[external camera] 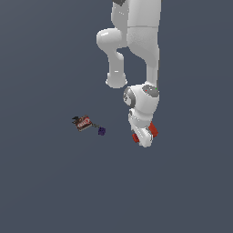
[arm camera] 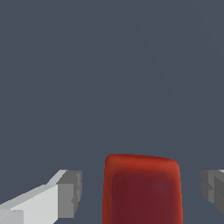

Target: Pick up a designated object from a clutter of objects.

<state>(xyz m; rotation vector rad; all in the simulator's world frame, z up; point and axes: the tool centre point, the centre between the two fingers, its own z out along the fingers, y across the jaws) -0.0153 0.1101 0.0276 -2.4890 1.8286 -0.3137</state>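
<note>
**Gripper straddling drill, jaws apart**

The gripper is released: in the wrist view both fingers stand clear of the red-orange drill, which sits between them with a gap on either side. In the exterior view the drill shows only as red patches beside the white hand at the arm's lower end. Well apart, toward the exterior view's left, lie the dark-red and black flat item and, just beside it, the purple piece.
</note>
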